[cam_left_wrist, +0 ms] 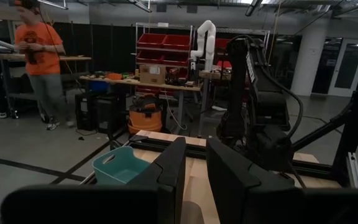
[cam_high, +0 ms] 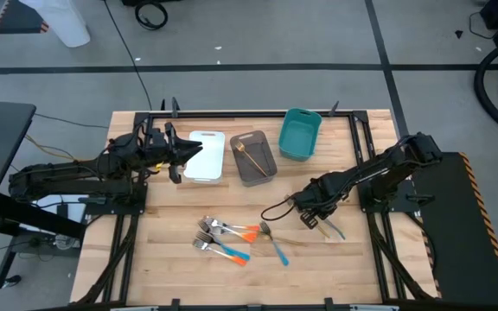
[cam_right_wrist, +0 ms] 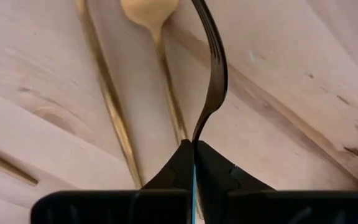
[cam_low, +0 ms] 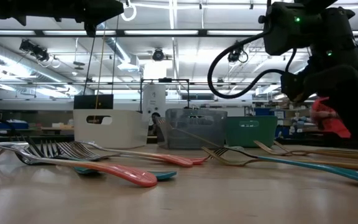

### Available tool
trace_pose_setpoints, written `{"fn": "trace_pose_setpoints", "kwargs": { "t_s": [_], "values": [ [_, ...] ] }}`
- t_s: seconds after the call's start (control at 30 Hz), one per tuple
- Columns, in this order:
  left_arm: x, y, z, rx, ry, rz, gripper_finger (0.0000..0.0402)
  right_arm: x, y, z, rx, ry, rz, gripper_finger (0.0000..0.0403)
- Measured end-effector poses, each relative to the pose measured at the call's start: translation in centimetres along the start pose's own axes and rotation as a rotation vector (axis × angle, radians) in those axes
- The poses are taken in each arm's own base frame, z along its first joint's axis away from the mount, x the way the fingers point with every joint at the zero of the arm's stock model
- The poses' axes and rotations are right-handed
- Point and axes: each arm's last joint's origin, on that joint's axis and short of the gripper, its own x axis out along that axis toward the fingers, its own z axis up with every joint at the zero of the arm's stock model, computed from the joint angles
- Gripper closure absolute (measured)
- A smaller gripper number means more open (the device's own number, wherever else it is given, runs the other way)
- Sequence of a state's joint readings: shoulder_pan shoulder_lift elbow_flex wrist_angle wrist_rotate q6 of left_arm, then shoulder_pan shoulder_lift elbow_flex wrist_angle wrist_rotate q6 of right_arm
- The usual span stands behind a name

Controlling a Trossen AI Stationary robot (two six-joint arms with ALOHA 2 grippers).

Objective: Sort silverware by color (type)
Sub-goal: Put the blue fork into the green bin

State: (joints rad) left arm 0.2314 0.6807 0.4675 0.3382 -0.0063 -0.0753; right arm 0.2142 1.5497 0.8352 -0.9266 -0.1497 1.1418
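My right gripper (cam_high: pixel 311 220) is low over the table's right part, shut on a fork (cam_right_wrist: pixel 213 62) that has a dark metal head. Two slim gold pieces (cam_right_wrist: pixel 107 93) lie on the wood under it, one of them a gold spoon (cam_right_wrist: pixel 149 11). A pile of orange-handled forks (cam_high: pixel 236 230) and blue-handled forks (cam_high: pixel 232 253) lies at the table's near middle. A teal-handled fork (cam_high: pixel 277 247) lies beside them. My left gripper (cam_high: pixel 182 161) hovers by the white bin (cam_high: pixel 206 156), open by a narrow gap (cam_left_wrist: pixel 196 168) and holding nothing. My right gripper pinches the fork by its neck and thin handle (cam_right_wrist: pixel 199 134) between the two fingertips (cam_right_wrist: pixel 178 163). A teal sliver (cam_right_wrist: pixel 193 180) of the handle shows between them. The fingers lie along the fork, and its head curves away over the wood. Whether any part rests on the table I cannot tell.
Three bins stand in a row at the far side: the white one, a grey one (cam_high: pixel 263 147) with a gold piece (cam_high: pixel 251 156) inside, and a teal one (cam_high: pixel 299 134). A black cable (cam_high: pixel 277 207) loops beside the right gripper. A person (cam_left_wrist: pixel 39 56) stands in the room beyond.
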Motion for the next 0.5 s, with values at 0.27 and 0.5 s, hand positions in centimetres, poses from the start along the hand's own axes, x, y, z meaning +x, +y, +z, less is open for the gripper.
{"fn": "trace_pose_setpoints", "kwargs": {
  "t_s": [0.27, 0.5],
  "values": [
    [0.0, 0.0, 0.0, 0.0, 0.0, 0.0, 0.0331, -0.6, -0.7, 1.0, 0.007, -0.037, 0.014, 0.0391],
    [0.0, 0.0, 0.0, 0.0, 0.0, 0.0, 0.0331, -3.2, -2.1, 1.6, 0.031, -0.118, 0.11, 0.0392]
  ]
}}
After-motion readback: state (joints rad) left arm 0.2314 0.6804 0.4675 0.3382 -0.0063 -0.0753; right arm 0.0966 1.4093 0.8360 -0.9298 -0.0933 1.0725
